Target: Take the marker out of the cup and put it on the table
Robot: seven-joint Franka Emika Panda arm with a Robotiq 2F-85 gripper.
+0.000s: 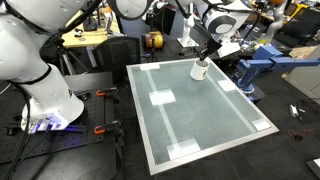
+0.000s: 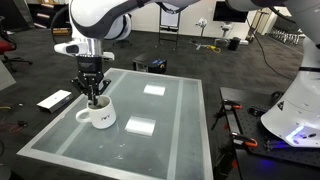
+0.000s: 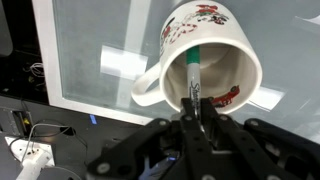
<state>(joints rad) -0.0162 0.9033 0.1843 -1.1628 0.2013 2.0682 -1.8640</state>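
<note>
Low in the wrist view, the gripper [image 3: 196, 112] is pinching the marker [image 3: 193, 75] between narrowed fingers (its far end is sitting inside the cup [image 3: 230, 60]) above the table [image 3: 95, 45].

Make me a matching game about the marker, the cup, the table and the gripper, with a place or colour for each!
Things:
1 marker
2 cup
3 table
4 gripper

Descriptions:
A white, with a handle
B black, just above the cup
C standing inside the cup
D pale grey-green, with white patches

Pairs: 1-C, 2-A, 3-D, 4-B
</note>
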